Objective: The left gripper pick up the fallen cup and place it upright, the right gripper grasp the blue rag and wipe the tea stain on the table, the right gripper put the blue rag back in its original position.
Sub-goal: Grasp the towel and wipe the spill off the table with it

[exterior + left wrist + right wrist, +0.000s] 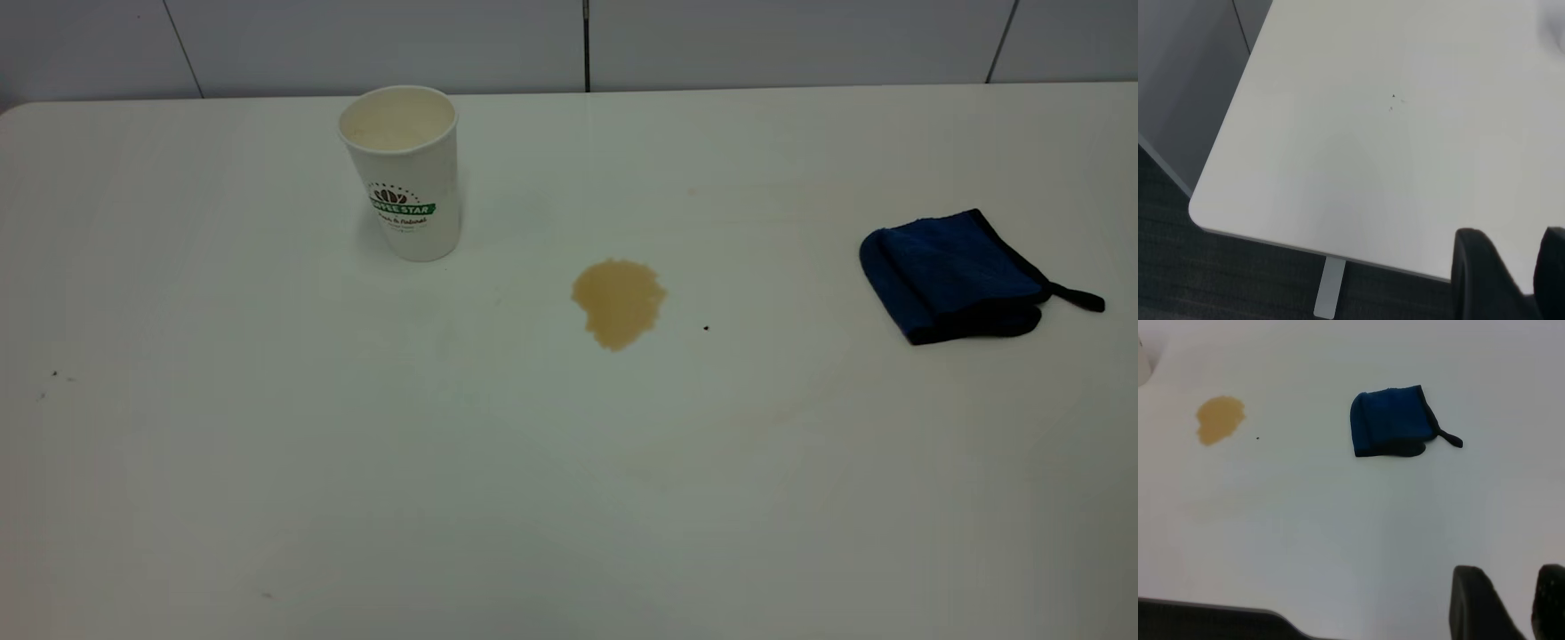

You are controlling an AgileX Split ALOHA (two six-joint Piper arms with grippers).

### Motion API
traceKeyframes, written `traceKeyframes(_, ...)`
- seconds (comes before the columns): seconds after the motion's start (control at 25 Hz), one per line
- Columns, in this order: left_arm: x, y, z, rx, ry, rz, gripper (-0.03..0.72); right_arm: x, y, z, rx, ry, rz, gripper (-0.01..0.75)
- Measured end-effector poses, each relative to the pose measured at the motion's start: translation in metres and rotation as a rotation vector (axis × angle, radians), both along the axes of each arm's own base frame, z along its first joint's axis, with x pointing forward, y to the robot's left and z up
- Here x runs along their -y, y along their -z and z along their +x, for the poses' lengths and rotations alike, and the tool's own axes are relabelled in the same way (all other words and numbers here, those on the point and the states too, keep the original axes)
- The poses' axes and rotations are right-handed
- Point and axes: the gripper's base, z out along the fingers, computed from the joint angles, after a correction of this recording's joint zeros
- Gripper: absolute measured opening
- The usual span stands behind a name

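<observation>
- The cup (402, 172) stands upright in the upper left of the exterior view, mouth up, its green band and bean logo facing the camera.
- The tea stain (619, 301) is a light-brown puddle just right of the frame's centre, lower than the cup and apart from it; the same stain (1219, 419) shows at the upper left of the right wrist view.
- A tiny black speck (706, 328) lies just right of the stain.
- The blue rag (956, 276) lies folded at the right side of the exterior view, well apart from the stain, its black loop tab (1080, 300) pointing toward the right edge. In the right wrist view the rag (1391, 422) sits in the upper middle of the frame, flat on the table (356, 462).
- Neither arm shows in the exterior view.
- The left gripper (1520, 273) appears only as 2 dark fingertips at the lower right corner of the left wrist view, a pale gap between them, nothing held; it is above a rounded corner of the table (1338, 167), with dark floor and a grey table leg (1330, 288) below.
- The right gripper (1515, 603) likewise shows 2 dark fingertips at the lower right corner of its wrist view, parted and empty, well apart from the rag.
</observation>
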Motion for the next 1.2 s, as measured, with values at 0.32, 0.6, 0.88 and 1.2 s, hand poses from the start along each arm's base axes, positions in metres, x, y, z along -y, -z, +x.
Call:
traceKeyframes(0.32, 0.0, 0.0, 0.0, 0.0, 0.0, 0.0, 0.241, 0.0, 0.0, 0.0, 0.0, 0.0, 0.0, 0.242)
traceKeyframes(0.6, -0.0001, 0.0, 0.0, 0.0, -0.001, 0.001, 0.241, 0.0, 0.0, 0.0, 0.0, 0.0, 0.0, 0.242)
traceKeyframes(0.88, -0.0001, 0.0, 0.0, 0.0, -0.001, 0.001, 0.241, 0.0003, 0.0, 0.0, 0.0, 0.002, -0.003, 0.242)
traceKeyframes(1.2, -0.0001, 0.0, 0.0, 0.0, -0.001, 0.001, 0.241, 0.0028, -0.0006, 0.0001, 0.006, 0.009, -0.045, 0.242)
